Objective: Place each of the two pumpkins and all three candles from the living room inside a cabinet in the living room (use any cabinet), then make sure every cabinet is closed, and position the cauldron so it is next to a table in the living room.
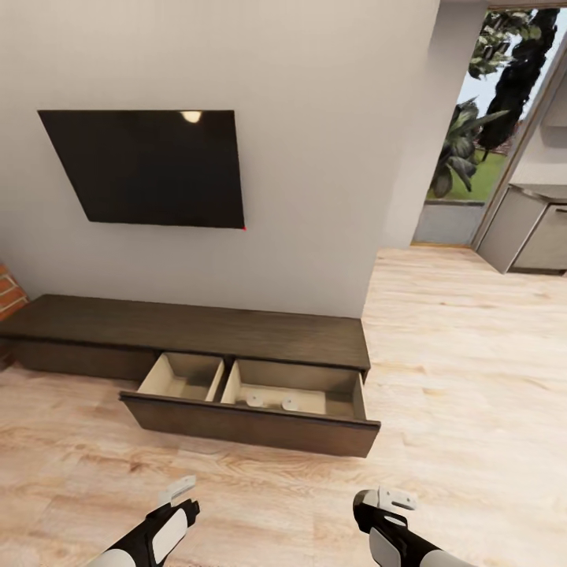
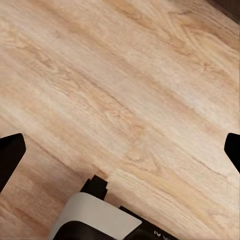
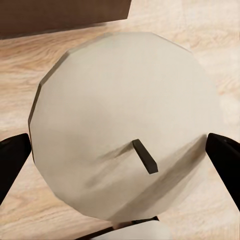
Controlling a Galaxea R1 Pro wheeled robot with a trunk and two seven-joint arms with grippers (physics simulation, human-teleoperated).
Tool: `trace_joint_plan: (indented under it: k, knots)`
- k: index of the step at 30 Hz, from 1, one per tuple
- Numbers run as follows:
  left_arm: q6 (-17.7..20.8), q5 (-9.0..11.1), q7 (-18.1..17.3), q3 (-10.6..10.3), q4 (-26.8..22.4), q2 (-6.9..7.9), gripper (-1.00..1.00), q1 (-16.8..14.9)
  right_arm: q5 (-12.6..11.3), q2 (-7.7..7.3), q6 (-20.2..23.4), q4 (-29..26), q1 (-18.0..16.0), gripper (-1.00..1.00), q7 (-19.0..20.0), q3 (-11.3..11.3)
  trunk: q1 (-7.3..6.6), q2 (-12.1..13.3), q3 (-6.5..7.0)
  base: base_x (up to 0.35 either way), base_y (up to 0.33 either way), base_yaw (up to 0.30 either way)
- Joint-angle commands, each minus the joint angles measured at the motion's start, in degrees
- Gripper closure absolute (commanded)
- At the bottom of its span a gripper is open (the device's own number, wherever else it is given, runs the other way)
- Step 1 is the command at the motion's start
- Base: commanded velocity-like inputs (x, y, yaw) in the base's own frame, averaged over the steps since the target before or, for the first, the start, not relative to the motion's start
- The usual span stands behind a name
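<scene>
The cabinet (image 1: 236, 335) has its drawer (image 1: 252, 398) pulled out, with two candles (image 1: 272, 401) lying in the right compartment; the left compartment's floor is partly hidden. The right gripper (image 3: 120, 150) has its fingers clamped on a third candle (image 3: 120, 120) above the floor (image 1: 465, 378). The left gripper (image 2: 120, 150) has its fingers spread wide, holding nothing.

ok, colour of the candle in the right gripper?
Beige-grey candle with a dark wick, clearest in the right wrist view.

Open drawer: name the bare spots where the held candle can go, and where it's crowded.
The drawer has two compartments. The one nearer the brick looks bare throughout. The wider one has two candles near its front middle; its end towards the doorway is free. The right gripper holds the third candle.
</scene>
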Motion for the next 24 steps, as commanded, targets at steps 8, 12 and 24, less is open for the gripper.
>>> trace_joint_plan:
  k: [8, 12, 24]
  knots:
    - [0.30, 0.20, 0.43, -0.48, -0.12, 0.01, -1.00, -0.02, -0.60, -0.01, -0.14, -0.09, -0.03, 1.00, -0.20, 0.47, -1.75, 3.16, 1.37, 0.000, 0.000, 0.025]
    - [0.30, 0.16, 0.40, -0.42, -0.14, 0.16, -1.00, -0.02, -0.60, -0.11, -0.13, -0.22, -0.03, 1.00, -0.20, 0.47, -2.63, 4.77, 2.09, 0.000, 0.000, 0.001]
    - [30.50, 0.47, 0.80, -0.12, -23.26, 2.88, -1.00, 1.24, -0.68, -0.29, -0.13, -0.36, -0.03, 1.00, -0.20, 0.40, -5.26, 9.58, 4.24, 0.000, 0.000, 0.000]
